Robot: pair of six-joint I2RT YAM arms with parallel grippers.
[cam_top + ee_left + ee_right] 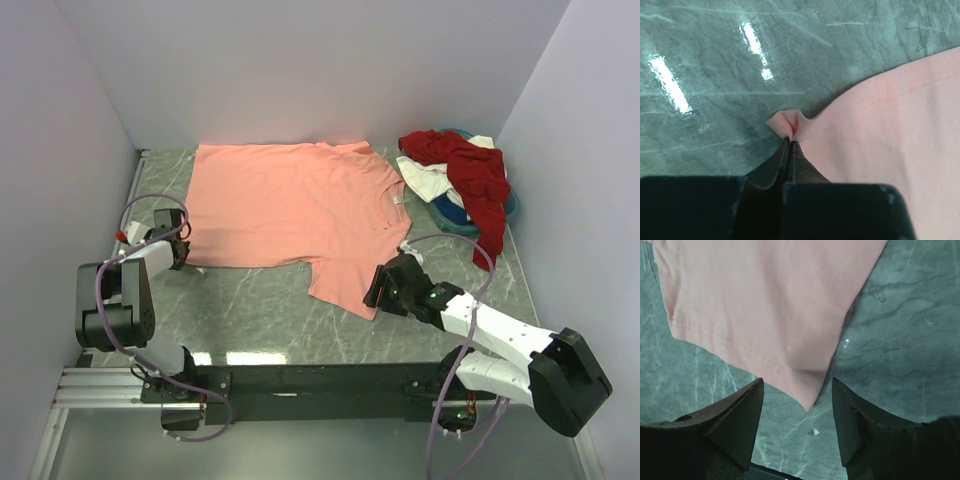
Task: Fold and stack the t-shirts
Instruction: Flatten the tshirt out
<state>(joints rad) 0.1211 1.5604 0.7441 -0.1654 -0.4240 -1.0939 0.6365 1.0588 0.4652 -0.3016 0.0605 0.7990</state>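
Left end effector point(790, 142) pinches salmon-pink t-shirt point(895, 125) corner; right end effector point(797, 386) spread above it.

Plain pale walls point(300, 70) enclose a green marbled tabletop point(260, 310) glossy with bright light reflections point(245, 357).

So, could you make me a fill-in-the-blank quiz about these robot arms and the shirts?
The salmon-pink cotton t-shirt lies spread ____ on the green marbled table.
The left gripper is ____ on a puckered corner of that shirt.
The right gripper stands ____, straddling the shirt's hemmed sleeve corner.
The crumpled pile of dark red, white and dark blue shirts sits in the table's far ____ corner.
Missing words: flat; shut; open; right.
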